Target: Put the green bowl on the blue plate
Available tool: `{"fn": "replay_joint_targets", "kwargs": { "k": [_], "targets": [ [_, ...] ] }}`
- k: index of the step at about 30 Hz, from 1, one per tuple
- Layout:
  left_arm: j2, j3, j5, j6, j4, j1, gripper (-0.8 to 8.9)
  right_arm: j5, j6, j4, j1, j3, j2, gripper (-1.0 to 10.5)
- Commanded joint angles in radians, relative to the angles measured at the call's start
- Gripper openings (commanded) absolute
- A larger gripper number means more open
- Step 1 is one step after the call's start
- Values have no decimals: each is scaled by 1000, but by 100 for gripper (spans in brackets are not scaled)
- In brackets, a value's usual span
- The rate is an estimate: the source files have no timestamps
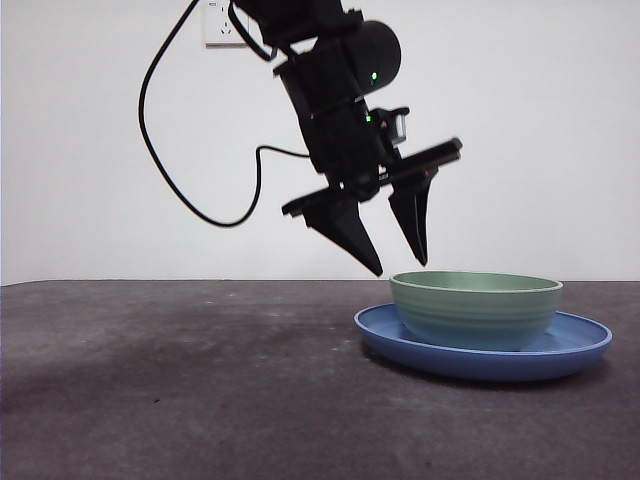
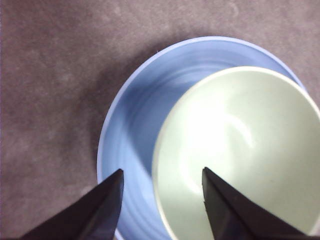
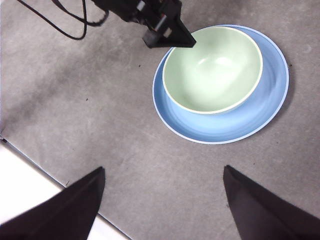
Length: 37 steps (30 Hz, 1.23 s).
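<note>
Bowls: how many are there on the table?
1. The green bowl sits on the blue plate, off-centre, with the open left gripper just above its rim.

- Even, bright light; white wall [image 1: 540,130] nearly washed out.
- Soft shadow across the counter [image 1: 150,390].
- Glare whitens the bowl [image 2: 235,150] inside.
- Left end effector [image 2: 162,205] close, blurred at edges.

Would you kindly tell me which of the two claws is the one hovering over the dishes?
The left claw, open just above the green bowl on the blue plate; the right claw waits farther off.
</note>
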Motion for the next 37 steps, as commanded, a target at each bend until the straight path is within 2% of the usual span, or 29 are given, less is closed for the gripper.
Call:
{"fn": "replay_joint_targets", "kwargs": {
  "k": [1,10,16,23,27,30,37],
  "targets": [
    [-4,62,-2,37,-37,-2,256,-2,10,8,2,21,7,380],
    [-216,60,-2,30,-39,62,258,5,11,8,2,21,7,380],
    [-414,-4,-2,31,-34,116,258,5,11,8,2,21,7,380],
    [-715,-291,-2,48,32,178,258,5,11,8,2,21,7,380],
    [-880,-473,8,97,33,195,258,5,11,10,2,21,7,380],
    [-982,-587,69,135,38,196,257,5,11,10,2,21,7,380],
    [-1148,-790,287,159,39,197,257,5,11,9,2,21,8,380]
  ]
}}
